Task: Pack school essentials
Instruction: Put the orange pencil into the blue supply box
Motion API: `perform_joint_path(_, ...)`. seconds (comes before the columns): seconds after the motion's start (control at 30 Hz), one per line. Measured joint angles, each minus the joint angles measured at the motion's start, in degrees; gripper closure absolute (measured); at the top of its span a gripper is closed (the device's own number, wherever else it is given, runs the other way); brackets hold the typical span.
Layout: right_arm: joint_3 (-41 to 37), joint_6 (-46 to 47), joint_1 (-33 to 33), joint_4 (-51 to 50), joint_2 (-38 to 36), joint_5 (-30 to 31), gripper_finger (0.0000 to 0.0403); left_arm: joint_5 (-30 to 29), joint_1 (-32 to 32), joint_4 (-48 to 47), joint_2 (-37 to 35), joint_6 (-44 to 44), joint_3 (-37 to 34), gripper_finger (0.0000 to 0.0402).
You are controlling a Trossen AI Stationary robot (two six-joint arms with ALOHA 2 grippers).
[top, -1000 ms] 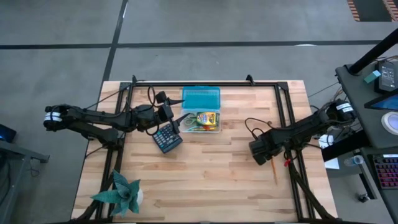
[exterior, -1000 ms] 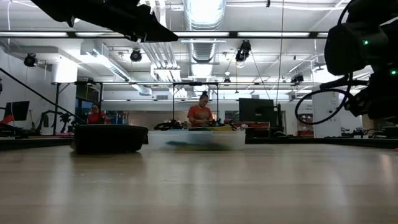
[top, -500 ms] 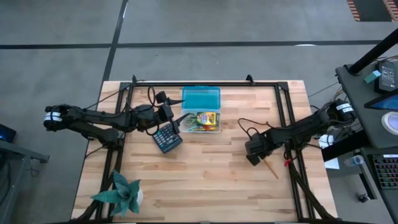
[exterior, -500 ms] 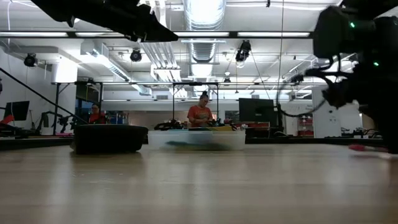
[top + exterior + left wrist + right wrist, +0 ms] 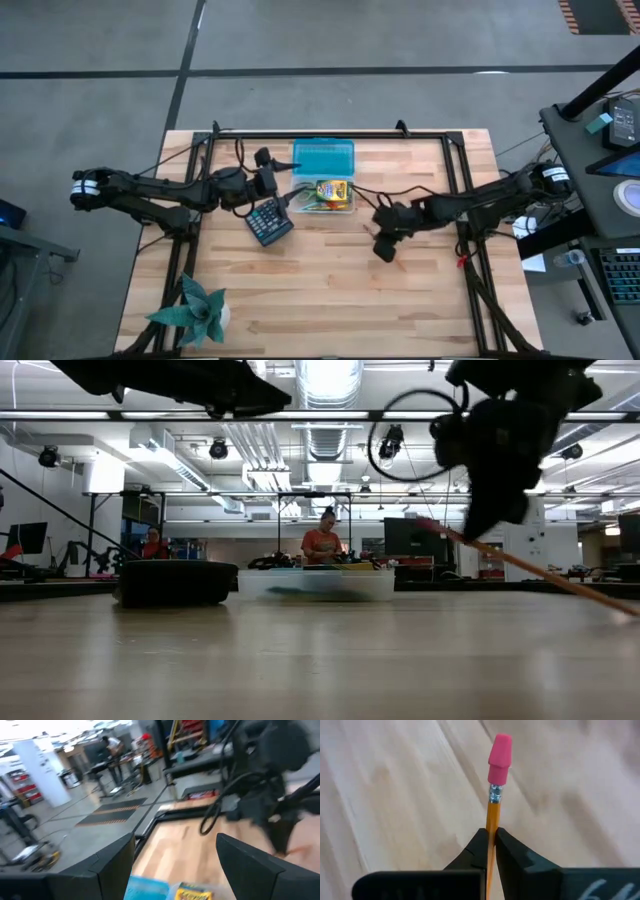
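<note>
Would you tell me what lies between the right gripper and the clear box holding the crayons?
Only bare table: in the high view, the right gripper sits clear of the clear box.

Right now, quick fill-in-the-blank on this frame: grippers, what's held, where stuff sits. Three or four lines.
1. The right gripper has its jaws shut on a ____.
2. The held item ends in an eraser coloured ____.
3. In the high view, the calculator lies on the table beside the clear box, under the ____ arm.
4. The left gripper hovers near the teal lid with its jaws ____.

Missing words: pencil; pink; left; open
</note>
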Motion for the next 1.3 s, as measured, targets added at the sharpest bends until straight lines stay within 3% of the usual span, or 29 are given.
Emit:
perform_joint_path(0.13,-1.09,-11.17,-1.69,11.07,0.0,0.31,0.039,4.19,0.0,1.9,0.0,-3.03,0.02,0.0139)
perform_joint_path(0.53,-5.38,-34.04,-3.06,50.09,0.0,1.47,0.039,6.5,-0.81,4.1,5.85,-19.52,0.0,0.0139)
perform_joint_path(0.87,-5.69,-37.73,-3.93,55.14,-0.17,1.43,0.039,16.52,-4.35,12.98,15.39,-25.26,0.37,0.0139)
perform_joint_path(1.3,-5.36,-40.48,-3.95,58.68,-0.31,1.13,0.039,17.29,-4.85,30.48,28.5,-26.78,2.29,0.014)
